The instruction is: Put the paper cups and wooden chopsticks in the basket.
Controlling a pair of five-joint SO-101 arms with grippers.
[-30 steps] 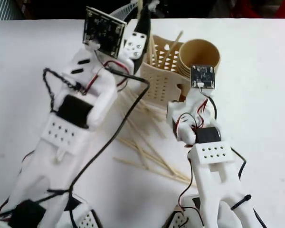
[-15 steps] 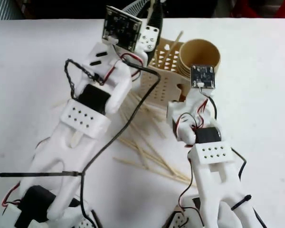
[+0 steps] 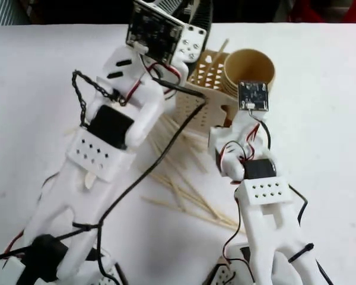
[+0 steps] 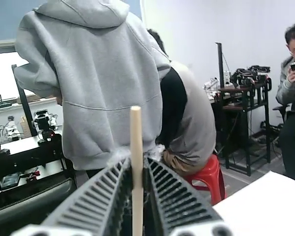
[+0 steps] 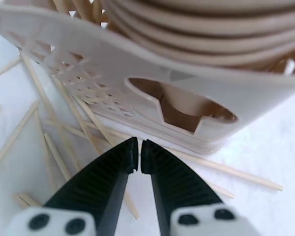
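Left gripper [image 4: 136, 164]: clamped on one chopstick [image 4: 135, 132].
Right gripper [image 5: 139, 150]: closed, empty, just beside basket [image 5: 78, 54].
Paper cups [image 3: 249, 66]: stacked in basket.
Loose chopsticks [image 3: 184, 196]: scattered on desk [image 3: 320, 119].

I watch my left arm [image 3: 107, 136] swing rightward across the desk [image 3: 320, 148]; its gripper [image 4: 136, 164], jaws clamped on a chopstick [image 4: 135, 132], shifts from beside the basket [image 3: 196, 110] to its far edge.
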